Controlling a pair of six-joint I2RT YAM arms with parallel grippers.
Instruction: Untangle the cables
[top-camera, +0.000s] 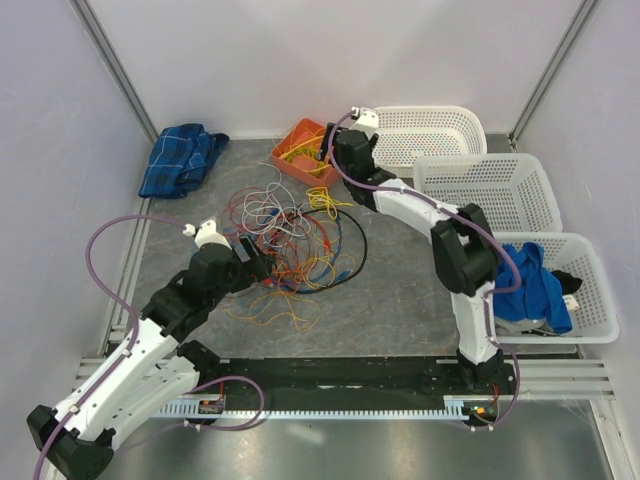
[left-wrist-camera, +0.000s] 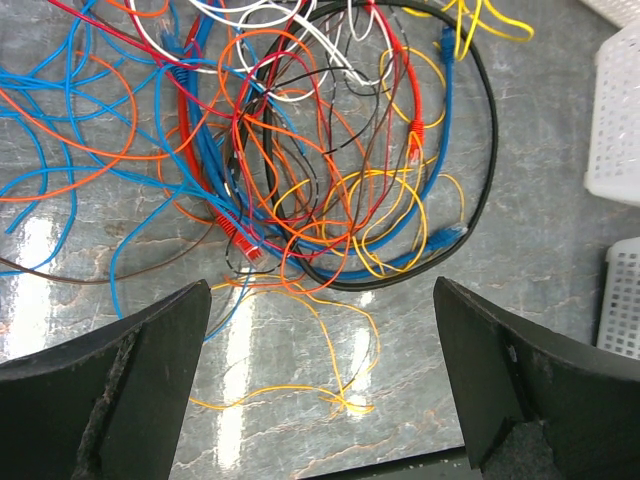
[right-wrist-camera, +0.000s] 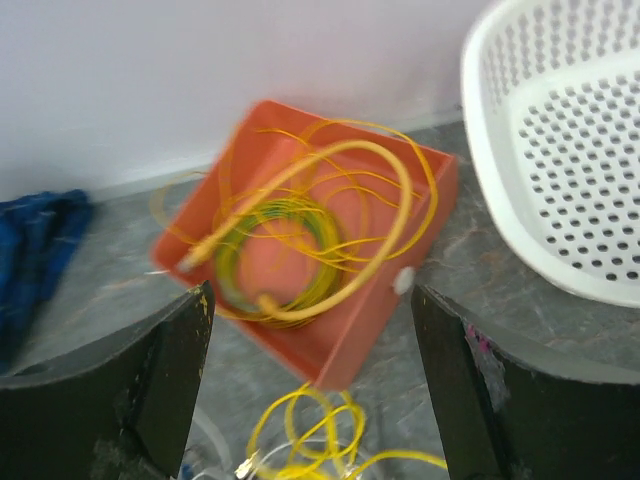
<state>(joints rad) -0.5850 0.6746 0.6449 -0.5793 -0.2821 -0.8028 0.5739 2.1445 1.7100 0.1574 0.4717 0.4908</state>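
Main tangle of cables (top-camera: 295, 245) sits mid-table on the grey top: blue, orange, red, white, black and yellow strands looped through each other. A thick black cable (left-wrist-camera: 487, 150) rings the right side of the pile in the left wrist view.

Left gripper (left-wrist-camera: 320, 292): jaws spread wide, nothing between them. It hangs over the near-left edge of the tangle. The bulk of the pile lies just beyond the fingertips. Only a few thin orange strands (left-wrist-camera: 345, 403) lie on the table under the gap. No contact visible.

Right gripper (right-wrist-camera: 310, 292): jaws apart, released, gripping nothing. It's at the far side of the table, over the orange bin (right-wrist-camera: 372, 335). The bin holds a yellow coil (right-wrist-camera: 225, 265), and a thicker yellow cable loops over its top. The coil lies ahead of the jaws, in line with the gap, not between the fingers. Loose yellow loops (right-wrist-camera: 300, 430) lie on the table just below the bin, at the lower end of the gap. That view is blurred, so I can't tell whether they touch.

White baskets (top-camera: 520, 190) run down the right side, with a blue cloth (top-camera: 525, 285) in the nearest one. A second cloth (top-camera: 180, 158) lies in the far-left corner, well apart from the cables.
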